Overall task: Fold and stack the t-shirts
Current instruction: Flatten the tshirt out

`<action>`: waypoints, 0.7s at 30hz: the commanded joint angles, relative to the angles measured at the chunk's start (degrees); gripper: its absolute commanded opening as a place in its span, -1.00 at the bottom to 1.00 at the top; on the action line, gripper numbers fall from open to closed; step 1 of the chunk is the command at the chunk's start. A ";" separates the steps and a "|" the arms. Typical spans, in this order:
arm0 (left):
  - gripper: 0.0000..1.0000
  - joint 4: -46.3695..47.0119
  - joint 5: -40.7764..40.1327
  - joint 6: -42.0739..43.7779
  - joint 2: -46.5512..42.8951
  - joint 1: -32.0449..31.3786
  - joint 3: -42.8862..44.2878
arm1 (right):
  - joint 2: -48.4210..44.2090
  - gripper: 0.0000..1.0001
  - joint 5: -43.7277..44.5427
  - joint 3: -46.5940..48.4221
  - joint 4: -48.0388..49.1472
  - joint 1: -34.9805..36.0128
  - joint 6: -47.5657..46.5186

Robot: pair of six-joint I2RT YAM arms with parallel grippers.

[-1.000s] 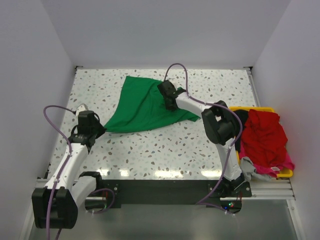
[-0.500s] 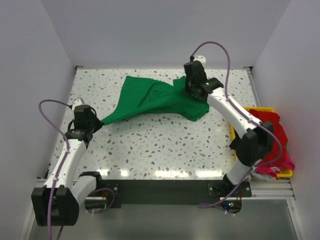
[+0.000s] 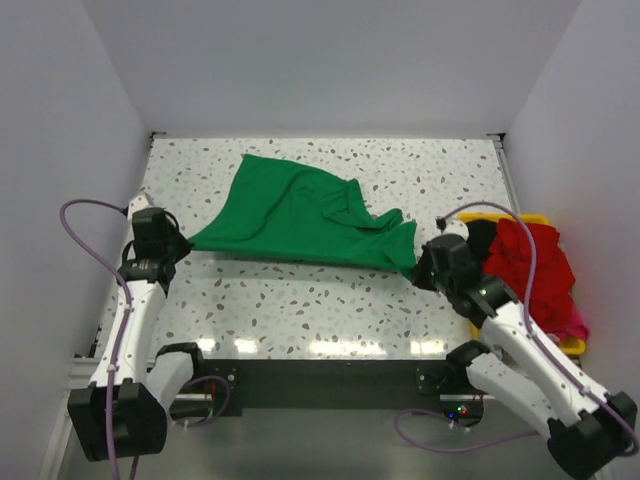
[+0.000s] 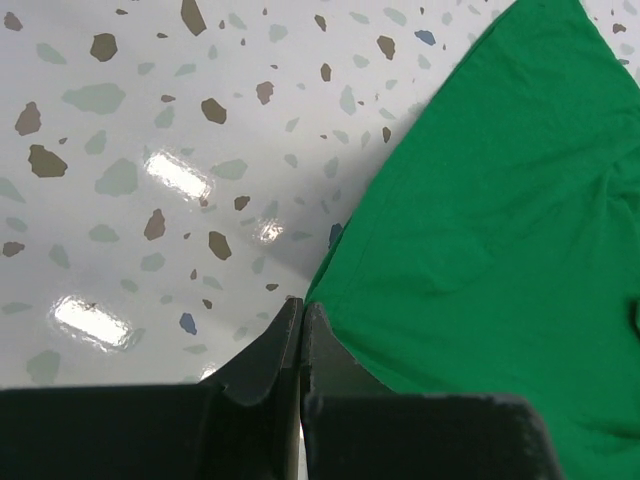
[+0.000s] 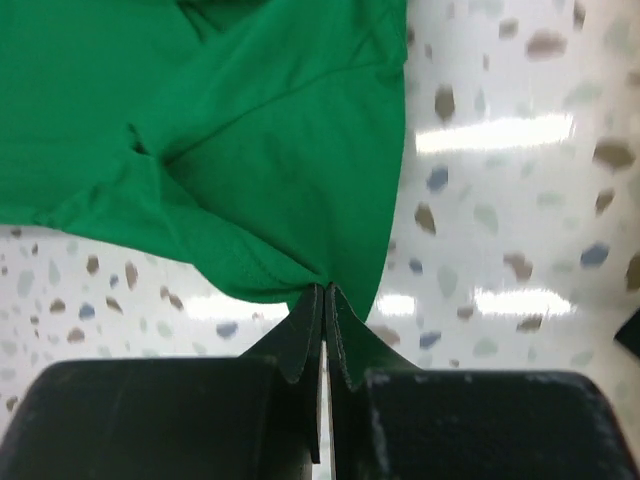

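Observation:
A bright green t-shirt (image 3: 300,210) lies stretched across the middle of the speckled table. My left gripper (image 3: 180,243) is shut on its left corner; the left wrist view shows the closed jaws (image 4: 302,308) pinching the edge of the green t-shirt (image 4: 480,200). My right gripper (image 3: 418,265) is shut on the shirt's right corner; in the right wrist view the jaws (image 5: 325,292) pinch the hem of the green cloth (image 5: 250,150). A red t-shirt (image 3: 530,265) lies heaped with pink (image 3: 578,322) and dark cloth at the right.
A yellow bin (image 3: 520,219) holding the heaped shirts stands at the table's right edge, close to my right arm. White walls close the table at the back and both sides. A black rail (image 3: 320,372) runs along the near edge.
My right gripper has swung from the far middle of the table toward the near right, pulling the shirt's corner with it. My left gripper shifted left. The green shirt is now spread wider.

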 commanded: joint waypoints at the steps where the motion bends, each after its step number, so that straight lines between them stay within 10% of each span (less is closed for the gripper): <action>1: -1.00 -0.40 -0.63 2.58 -1.31 1.63 0.86 | -11.78 -1.00 -7.97 -11.84 -2.54 0.20 10.38; 8: -1.00 0.12 2.53 1.71 -0.61 2.42 -0.54 | -31.14 -0.94 -20.01 -23.20 -6.78 0.20 19.89; 15: -1.00 1.44 6.05 -0.06 -0.25 2.42 -1.16 | -30.10 -0.17 -21.26 -19.60 -9.68 0.21 14.62; 21: -1.00 1.62 5.88 0.03 0.10 2.42 -0.90 | -22.99 -0.15 -12.77 -17.84 -8.45 0.29 13.73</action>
